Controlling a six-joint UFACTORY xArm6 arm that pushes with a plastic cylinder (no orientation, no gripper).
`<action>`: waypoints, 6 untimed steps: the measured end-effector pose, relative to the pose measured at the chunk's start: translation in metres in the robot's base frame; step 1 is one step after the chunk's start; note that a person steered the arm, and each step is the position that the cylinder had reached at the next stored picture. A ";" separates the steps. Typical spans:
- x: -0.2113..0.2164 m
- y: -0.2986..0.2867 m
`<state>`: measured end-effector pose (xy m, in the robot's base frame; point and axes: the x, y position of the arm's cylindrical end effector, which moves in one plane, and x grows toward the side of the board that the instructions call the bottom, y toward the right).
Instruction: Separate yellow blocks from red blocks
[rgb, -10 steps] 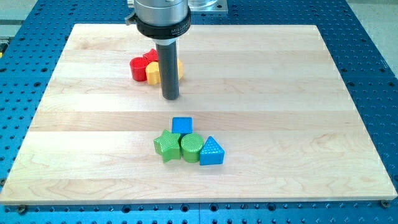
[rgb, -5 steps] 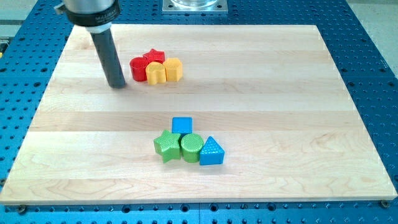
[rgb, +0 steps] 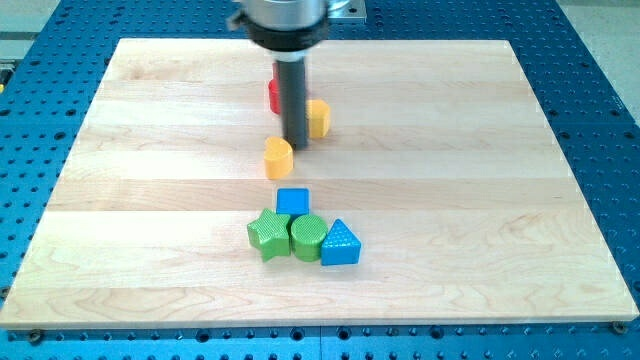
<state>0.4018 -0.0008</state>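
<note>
My tip (rgb: 296, 144) stands on the board between two yellow blocks. One yellow block (rgb: 278, 157) lies just below and left of the tip, close to touching it. The other yellow block (rgb: 318, 117) lies just right of the rod. A red block (rgb: 273, 95) shows at the rod's left edge, above the tip, mostly hidden behind the rod. I cannot tell whether a second red block sits behind the rod.
A blue square block (rgb: 293, 201), a green star (rgb: 267, 234), a green round block (rgb: 307, 237) and a blue triangle (rgb: 340, 243) cluster below the tip, near the board's middle. The wooden board (rgb: 500, 200) lies on a blue perforated table.
My tip swung from the cluster's left to the right through it. The red and yellow cluster shifted right and broke up; one yellow block moved down, the other right.
</note>
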 end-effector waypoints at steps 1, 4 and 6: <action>-0.028 0.096; -0.044 0.013; -0.026 -0.004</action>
